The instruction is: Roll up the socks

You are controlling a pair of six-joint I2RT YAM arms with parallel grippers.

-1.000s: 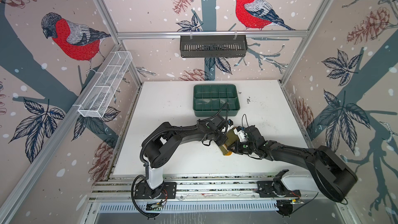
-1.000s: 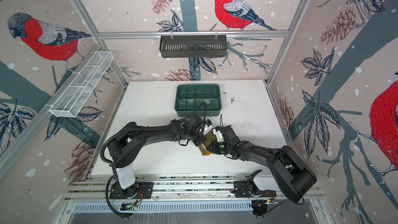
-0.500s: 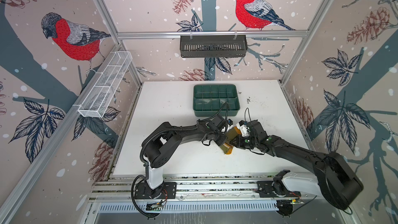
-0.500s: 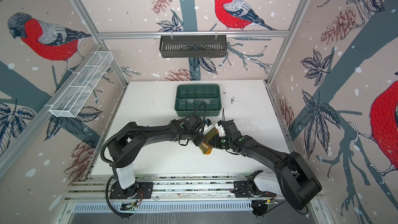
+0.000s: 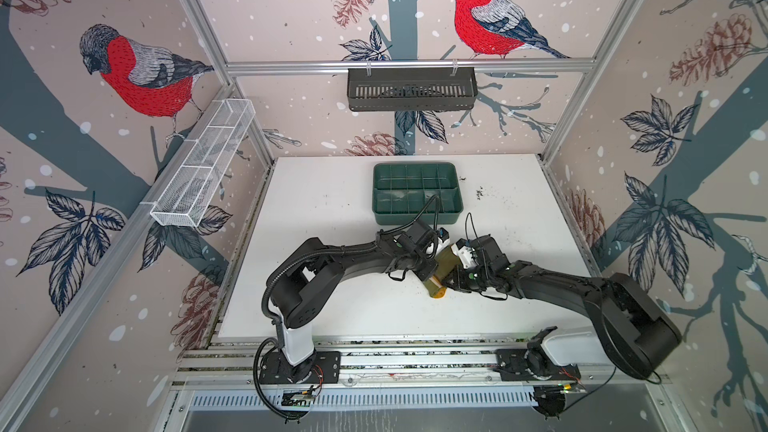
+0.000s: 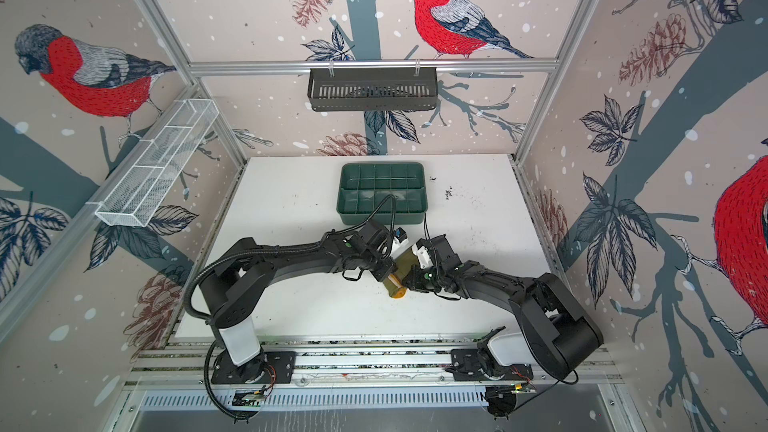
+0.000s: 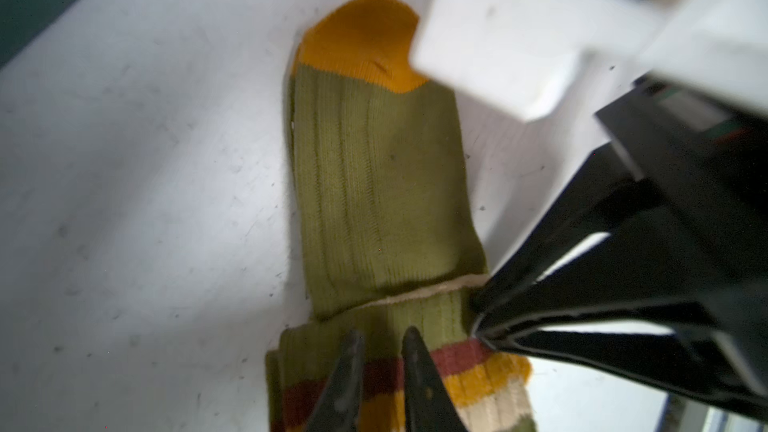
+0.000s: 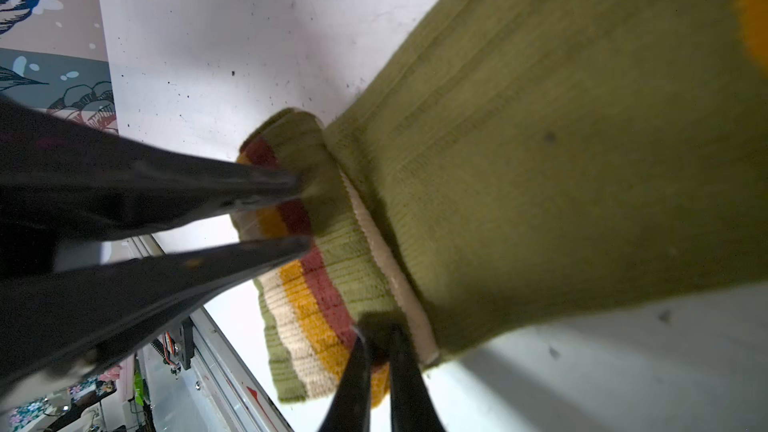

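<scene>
White table (image 5: 332,209), socks (image 5: 444,261) 6 o'clock of tray (image 5: 415,166): right gripper (image 8: 378,328) pinches cuff (image 8: 332,284), left gripper (image 7: 382,334) barely open, so fold may spring flat.

- White table (image 5: 332,209): flat top, scuffed, seen in both top views.
- Dark green compartmented tray (image 5: 417,217): stands on it, far middle.
- Olive socks (image 5: 445,263): lie on it near the middle, just nearer than the tray, striped cuff toward the near edge.
- Dark specks (image 5: 481,193): scattered right of the tray.

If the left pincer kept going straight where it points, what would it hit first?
Most likely the socks: the left pincer sits over their striped cuff, aimed along the olive leg, though depth is unclear.
</scene>
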